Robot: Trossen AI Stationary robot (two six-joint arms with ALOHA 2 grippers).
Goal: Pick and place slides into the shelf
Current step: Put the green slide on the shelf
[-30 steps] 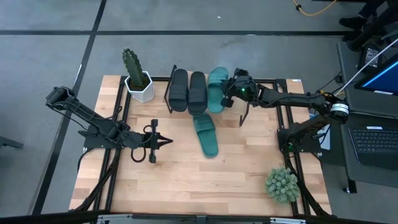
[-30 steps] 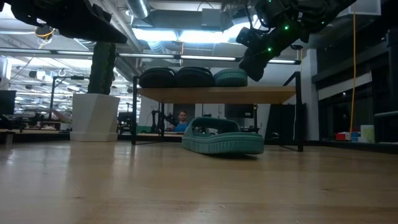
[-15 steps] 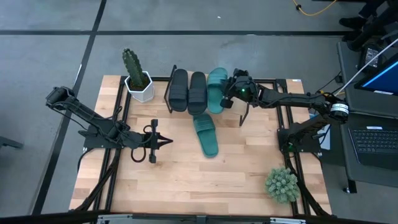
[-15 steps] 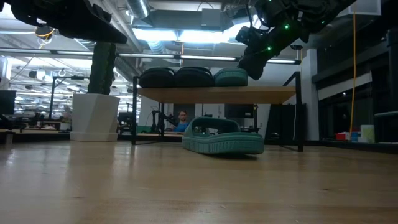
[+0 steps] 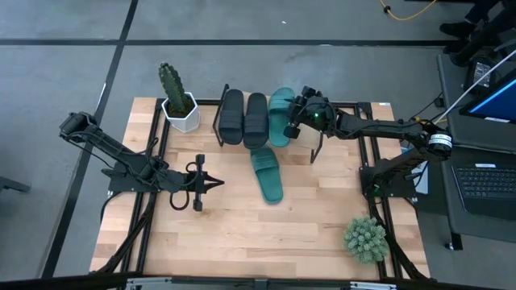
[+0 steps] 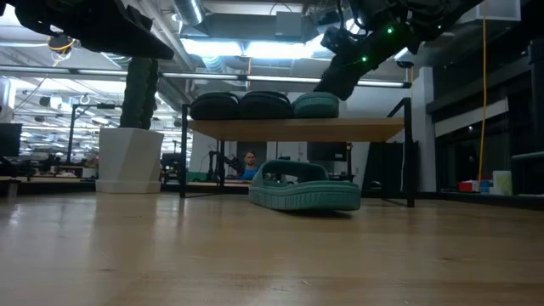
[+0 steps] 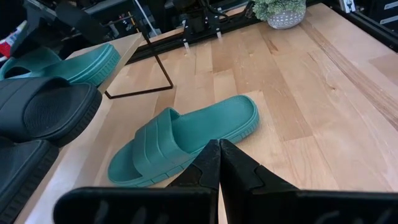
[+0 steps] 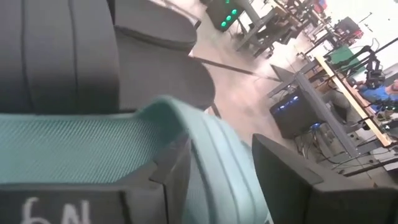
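Rubber slides: two black slides [image 5: 243,118] and one teal slide [image 5: 281,115] lie side by side on the shelf [image 6: 297,128], ribbed soles rounded at the ends.
Shelf: light wooden board on thin black wire legs, at the far middle of the tabletop [image 5: 242,225]; its board is mostly covered from above.
Loose slide: a second teal slide [image 5: 267,172] with a wide moulded strap lies flat on the tabletop, just near of the shelf.
Right gripper: the right gripper [image 5: 295,118] hovers at the right edge of the shelved teal slide, fingers apart on either side of its rim; whether they touch it cannot be made out.
Left gripper: the left gripper [image 5: 218,183] waits over the tabletop left of the loose slide, fingers pressed together, holding nothing.
Plants: a tall cactus in a white faceted pot [image 5: 178,103] stands left of the shelf; a round spiky plant [image 5: 367,239] sits at the near right corner.
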